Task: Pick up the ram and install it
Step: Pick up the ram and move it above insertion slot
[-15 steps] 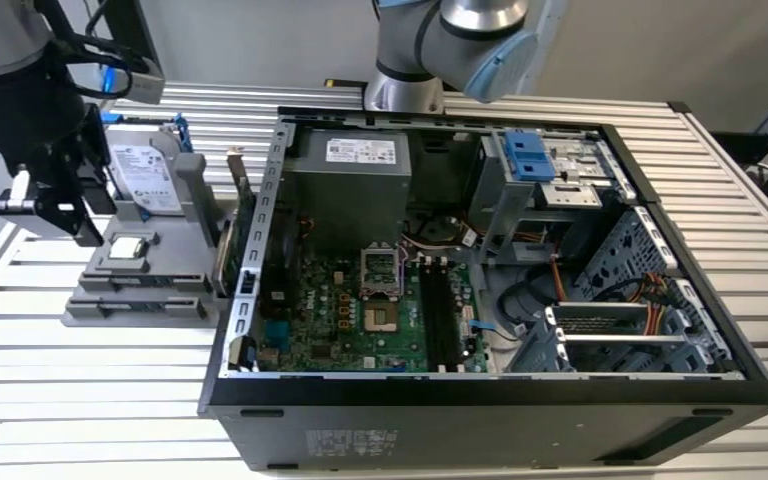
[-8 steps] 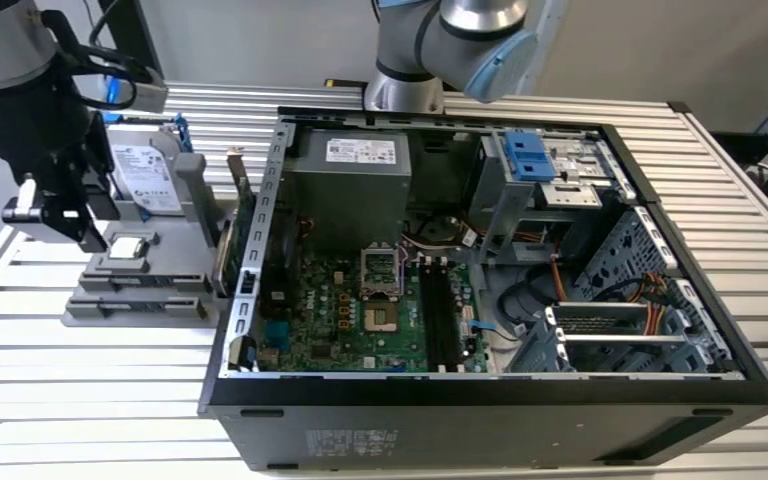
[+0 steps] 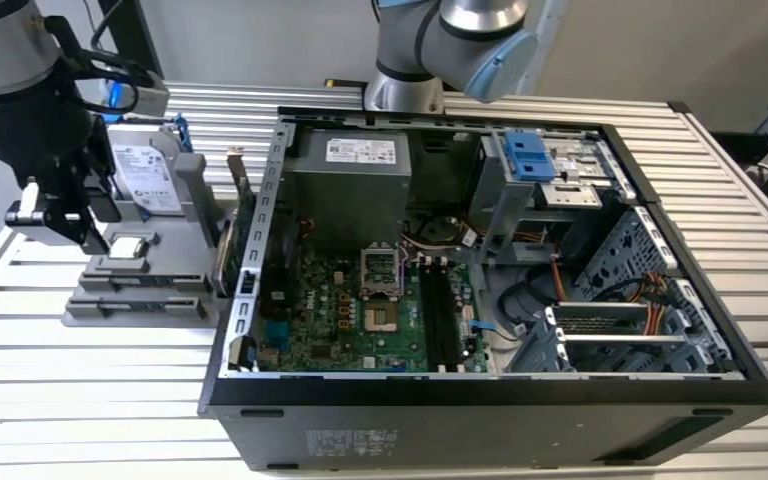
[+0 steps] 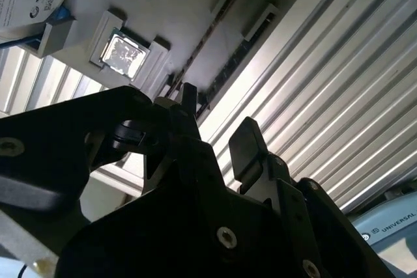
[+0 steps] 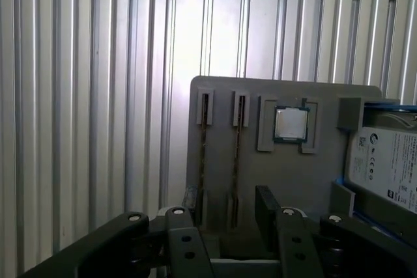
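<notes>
My spread fingers (image 5: 267,205) hover over the ram (image 5: 238,161), seated in its grey holder (image 5: 287,180), not lifted, nothing installed yet.

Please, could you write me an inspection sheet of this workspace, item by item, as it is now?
Surface: slatted metal table, carrying the holder and the case.
Job's things: ram on edge in a slot of the grey holder, not gripped; black motherboard slots in the open case.
Clutter: hard drive and processor chip on the holder.
Grippers: gripper open, empty, over the holder's ram slots.
Cables: wire bundles inside the case.
Surroundings: arm base behind the case.
</notes>
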You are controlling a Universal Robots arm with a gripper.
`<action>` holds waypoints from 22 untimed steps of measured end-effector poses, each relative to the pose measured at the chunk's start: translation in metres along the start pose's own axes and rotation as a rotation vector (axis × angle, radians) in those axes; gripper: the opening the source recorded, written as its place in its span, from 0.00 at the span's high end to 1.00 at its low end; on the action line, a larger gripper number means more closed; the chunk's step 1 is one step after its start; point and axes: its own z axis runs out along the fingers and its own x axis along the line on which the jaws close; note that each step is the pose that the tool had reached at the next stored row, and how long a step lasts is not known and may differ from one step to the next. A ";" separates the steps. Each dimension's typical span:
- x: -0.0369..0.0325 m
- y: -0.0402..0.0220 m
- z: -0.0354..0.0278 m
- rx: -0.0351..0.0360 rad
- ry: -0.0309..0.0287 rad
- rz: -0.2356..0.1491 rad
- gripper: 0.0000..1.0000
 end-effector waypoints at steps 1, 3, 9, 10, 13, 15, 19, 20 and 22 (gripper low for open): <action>0.0000 0.0000 0.0012 -0.0002 0.0002 0.000 0.00; 0.0001 -0.0001 0.0043 -0.0001 0.0001 0.000 0.00; 0.0003 -0.0002 0.0136 -0.0004 0.0003 0.000 0.00; 0.0004 -0.0002 0.0153 -0.0003 0.0002 0.000 0.00; 0.0005 -0.0003 0.0199 -0.0003 0.0002 0.000 0.00; 0.0005 -0.0004 0.0227 -0.0003 0.0003 0.000 0.00; 0.0006 -0.0004 0.0290 -0.0003 0.0002 0.000 0.00; 0.0007 -0.0005 0.0304 -0.0002 0.0002 0.000 0.00; 0.0021 -0.0004 0.0322 -0.0005 -0.0002 0.000 0.00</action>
